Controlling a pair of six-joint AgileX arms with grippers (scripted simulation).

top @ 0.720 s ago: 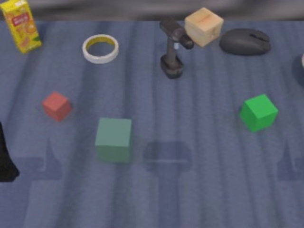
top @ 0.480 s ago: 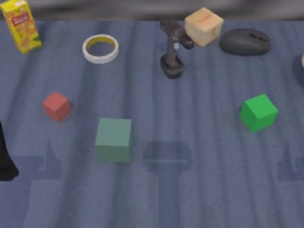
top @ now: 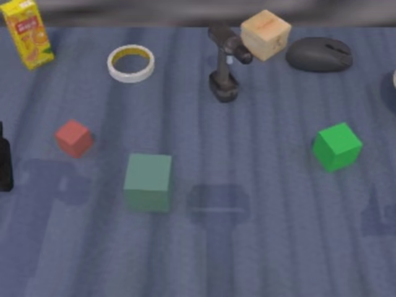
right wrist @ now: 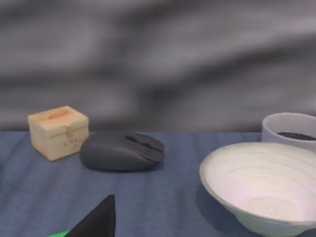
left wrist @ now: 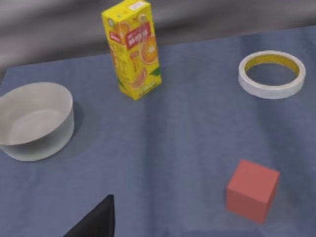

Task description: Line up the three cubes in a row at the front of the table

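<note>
The three cubes sit apart on the table (top: 278,247), none yet in a row along the front. Nearest the front is the pale teal-green cube (top: 148,180), the largest, left of centre. A little farther back and toward the left edge is the small red cube (top: 73,137); over on the right, well apart from both, the bright green cube (top: 336,146) sits turned at an angle. All three look like rigid, flat-faced blocks, probably light and not fragile, so I'd expect a squeeze across two opposite side faces to hold. The teal one may need the fingers spread wide, and the green one calls for the wrist to turn square to its faces.

The left gripper (top: 5,164) hangs at the table's left edge, near the red cube but not touching it, holding nothing; only a dark tip (left wrist: 96,222) shows in its wrist view, so I cannot tell how far apart its fingers stand. The right gripper doesn't appear from above; a similar dark tip (right wrist: 96,219) is all its wrist camera shows.

Along the back stand a juice carton (top: 28,32), a tape roll (top: 130,63) and a computer mouse (top: 319,54).
</note>
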